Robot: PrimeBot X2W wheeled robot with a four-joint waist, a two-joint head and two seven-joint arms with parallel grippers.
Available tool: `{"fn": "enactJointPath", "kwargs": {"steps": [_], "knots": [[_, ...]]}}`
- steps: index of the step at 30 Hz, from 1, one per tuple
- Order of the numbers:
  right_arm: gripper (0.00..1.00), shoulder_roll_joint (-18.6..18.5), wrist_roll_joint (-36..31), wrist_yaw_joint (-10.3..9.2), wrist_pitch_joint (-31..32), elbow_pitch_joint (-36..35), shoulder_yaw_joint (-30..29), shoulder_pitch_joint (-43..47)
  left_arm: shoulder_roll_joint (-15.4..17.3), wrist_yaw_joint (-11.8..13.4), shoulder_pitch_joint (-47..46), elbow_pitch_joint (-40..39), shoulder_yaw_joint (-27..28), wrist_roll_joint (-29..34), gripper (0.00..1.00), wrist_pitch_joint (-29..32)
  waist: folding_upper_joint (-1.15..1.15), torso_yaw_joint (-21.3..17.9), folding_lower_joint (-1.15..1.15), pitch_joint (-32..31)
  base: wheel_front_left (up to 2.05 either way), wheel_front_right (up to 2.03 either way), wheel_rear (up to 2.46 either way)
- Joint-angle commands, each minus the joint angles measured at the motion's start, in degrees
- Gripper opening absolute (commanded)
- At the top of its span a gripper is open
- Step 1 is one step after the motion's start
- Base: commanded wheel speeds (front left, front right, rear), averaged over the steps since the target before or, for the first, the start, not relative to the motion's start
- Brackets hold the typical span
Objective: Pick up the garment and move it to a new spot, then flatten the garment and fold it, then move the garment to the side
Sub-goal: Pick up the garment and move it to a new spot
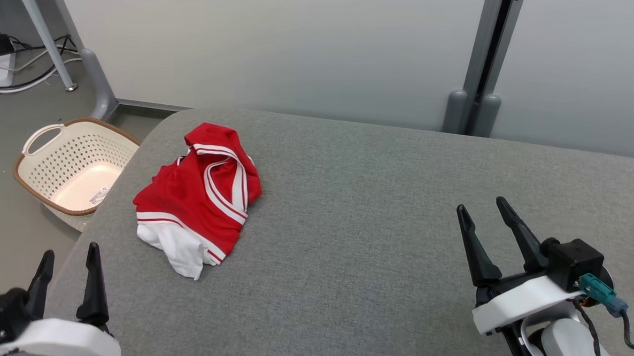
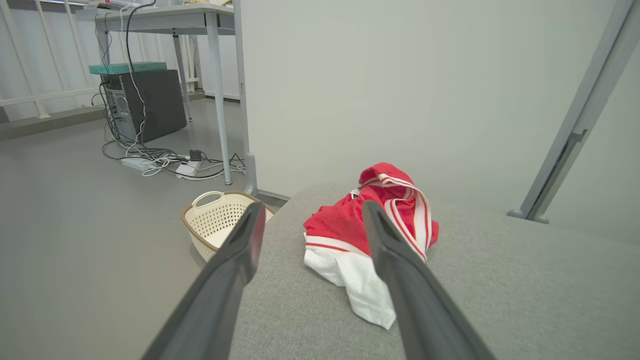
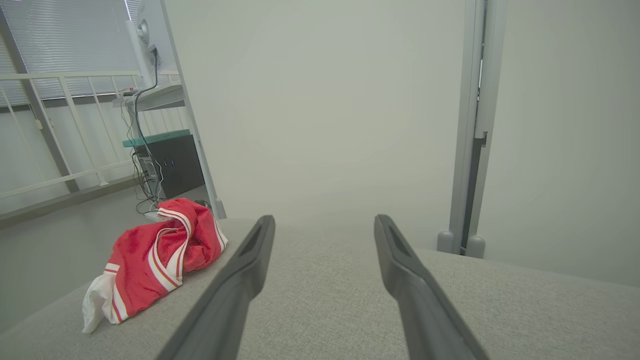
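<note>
bare grey table (image 1: 352,240) lies open between crumpled garment (image 1: 200,194) and far wall (image 1: 290,45).

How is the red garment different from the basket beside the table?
The garment is red with white stripes; the basket is cream with a brown rim. The garment is soft and crumpled in a heap; the basket is rigid, perforated and upright. The garment lies on the grey table; the basket stands on the floor. Both sit on the robot's left side.

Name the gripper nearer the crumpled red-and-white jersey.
The left gripper: the jersey lies just ahead of it, while the right gripper sits far across the grey table.
</note>
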Motion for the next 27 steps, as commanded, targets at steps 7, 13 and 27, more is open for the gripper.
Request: {"fn": "enactJointPath", "kwargs": {"steps": [7, 13, 27], "knots": [[1.00, -0.6, -2.4, 0.00, 0.5, -5.1, -0.4, -2.5, 6.5, -5.9, -12.9, 3.2, -0.3, -6.7, 1.00, 16.5, 0.00, -7.2, 0.00, 5.4, 0.00, 0.00, 0.00], [1.00, -0.1, -2.9, -0.01, 1.3, -8.0, 0.4, -4.5, 11.0, -10.9, -22.1, 12.1, 0.6, -11.7, 1.00, 25.9, 0.00, -13.8, 0.00, 10.3, 0.00, 0.00, 0.00], [1.00, 1.0, -3.3, -0.01, 1.3, -8.9, 0.4, -7.6, 14.0, -16.5, -33.4, 33.0, -2.2, -19.3, 1.00, 38.0, 0.00, -23.6, 0.00, 17.9, 0.00, 0.00, 0.00]]}}
